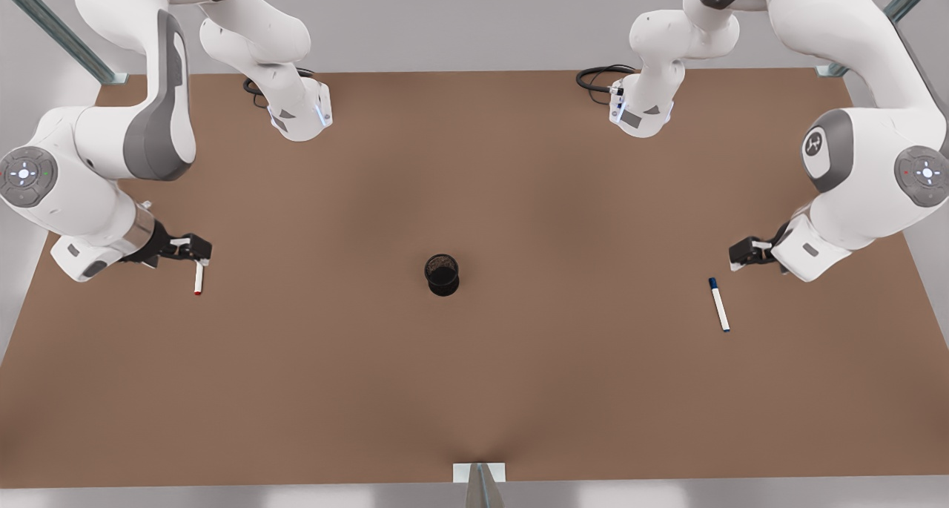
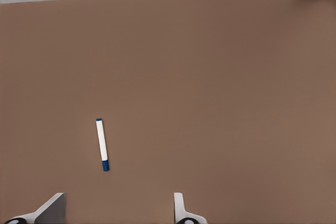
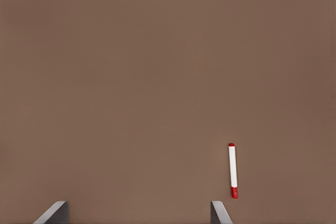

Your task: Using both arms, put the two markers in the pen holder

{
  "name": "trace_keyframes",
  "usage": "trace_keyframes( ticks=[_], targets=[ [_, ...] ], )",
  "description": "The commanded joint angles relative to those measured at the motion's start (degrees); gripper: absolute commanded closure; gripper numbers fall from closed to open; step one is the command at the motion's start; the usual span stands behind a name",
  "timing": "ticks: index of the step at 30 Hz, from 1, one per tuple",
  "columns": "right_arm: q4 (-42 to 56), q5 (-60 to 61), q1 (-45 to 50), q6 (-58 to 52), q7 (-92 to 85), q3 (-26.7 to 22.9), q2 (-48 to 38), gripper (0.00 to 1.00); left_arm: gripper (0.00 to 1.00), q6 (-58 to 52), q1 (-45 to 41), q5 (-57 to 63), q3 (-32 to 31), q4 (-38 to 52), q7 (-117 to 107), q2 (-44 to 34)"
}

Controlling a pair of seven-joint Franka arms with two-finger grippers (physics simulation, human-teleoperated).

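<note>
Counter (image 1: 474, 389): brown, carries all items.
Pen holder (image 1: 442, 274): upright at centre, empty.
Left gripper (image 1: 744, 254): fingers apart, blue marker (image 1: 718, 304) just beside, lying flat, long axis running away from it.
Right gripper (image 1: 194, 250): fingers apart, above red marker (image 1: 199, 277), also flat.

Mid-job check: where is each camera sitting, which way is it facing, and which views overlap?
Front view: high above, looking down on the table; both arms, pen holder.
Left wrist view: on the arm at the front view's right, facing down; open left hand, blue marker.
Right wrist view: on the other arm, facing down; open right hand, red marker.
Each wrist view shares its marker with the front view.
</note>
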Motion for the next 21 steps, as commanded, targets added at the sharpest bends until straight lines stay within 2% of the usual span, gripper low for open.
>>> trace_keyframes(
  ticks=[1,2,5,8,10,13,15,19,20,21],
  targets=[
    [0.01,0.08,-0.31,1.48,-1.13,0.05,0.11,0.00,0.00,2.50,0.04,-0.14,0.00,-0.03,0.33,0.27],
    [-0.08,0.08,-0.58,1.56,-1.83,0.05,0.28,0.00,0.00,3.29,0.30,0.21,0.09,0.32,0.24,2.90],
    [-0.69,1.58,-4.88,5.34,-6.57,-0.03,3.53,0.00,0.00,16.29,5.48,-0.32,0.35,-0.38,-3.01,11.42],
    [-1.57,0.88,-7.61,9.03,-9.74,0.05,7.93,0.00,0.00,30.26,7.33,-1.72,0.44,-10.74,-4.50,13.98],
    [-1.75,-0.09,-7.79,9.74,-9.92,0.05,10.04,0.00,0.00,31.94,8.65,-1.72,0.44,-12.59,-5.12,15.30],
    [-10.09,-0.88,-8.75,15.10,-9.92,0.41,9.16,0.00,0.00,38.18,10.41,-1.81,0.44,-17.51,-5.29,16.70],
    [-19.59,-0.88,-9.28,21.51,-9.74,0.49,5.47,0.00,0.00,40.29,10.58,-1.81,0.44,-21.12,-4.68,16.88],
    [-24.07,-2.11,-10.95,26.79,-9.65,0.49,6.87,0.00,0.01,41.61,10.58,-1.46,0.62,-22.53,-2.57,19.08],
    [-24.16,-2.11,-11.73,27.05,-9.57,0.32,8.28,0.00,0.06,41.61,10.67,-1.46,0.88,-22.53,-2.57,19.52],
    [-24.16,-2.11,-13.14,28.72,-9.65,0.32,9.95,0.00,0.27,41.52,11.02,-1.46,0.97,-22.53,-2.57,19.52]
  ],
)
